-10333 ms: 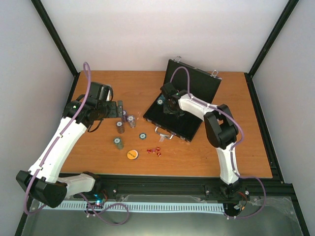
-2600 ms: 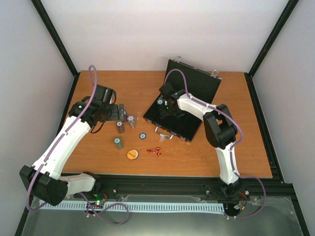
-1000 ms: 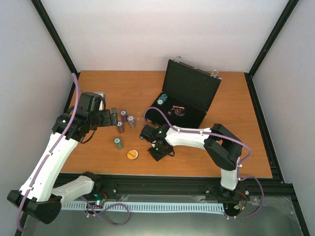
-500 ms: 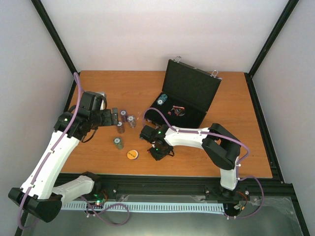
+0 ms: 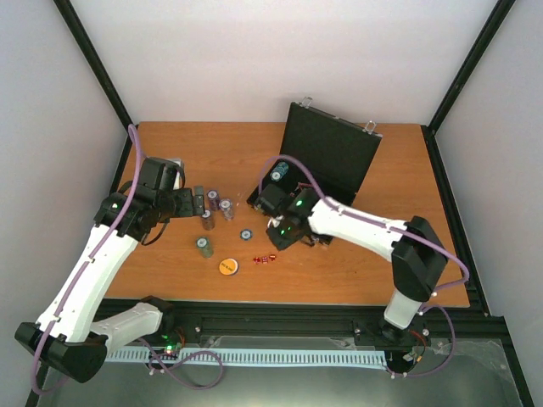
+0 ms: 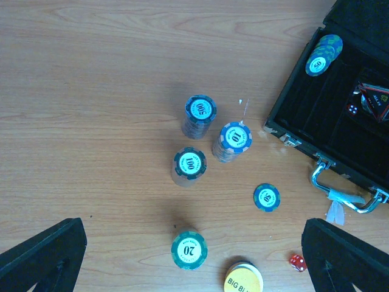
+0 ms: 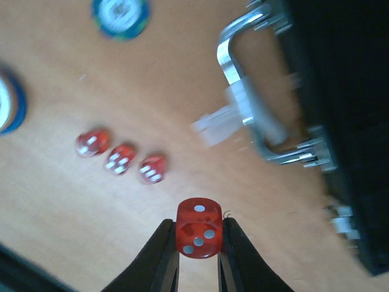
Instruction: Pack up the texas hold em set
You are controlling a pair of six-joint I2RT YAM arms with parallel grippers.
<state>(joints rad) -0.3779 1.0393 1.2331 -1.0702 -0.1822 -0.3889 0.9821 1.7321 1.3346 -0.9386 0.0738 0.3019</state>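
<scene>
The black case [image 5: 333,161] lies open at the back right, with a chip stack [image 5: 279,174] and the red-black triangle [image 6: 374,100] inside. My right gripper [image 5: 285,238] is shut on a red die [image 7: 199,236] and holds it above the table by the case handle [image 7: 243,112]. Three more red dice [image 7: 121,158] lie in a row on the table. Several chip stacks [image 6: 189,164], a lone chip [image 6: 267,197] and the orange disc [image 6: 244,280] lie left of the case. My left gripper [image 6: 193,226] hovers open and empty above the stacks.
Black frame posts stand at the table's back corners. A black rail [image 5: 280,318] runs along the near edge. White tape [image 7: 213,125] hangs from the case handle.
My right gripper has risen from the dice with one die in it and moved right and back toward the case front. The left arm has barely moved.
</scene>
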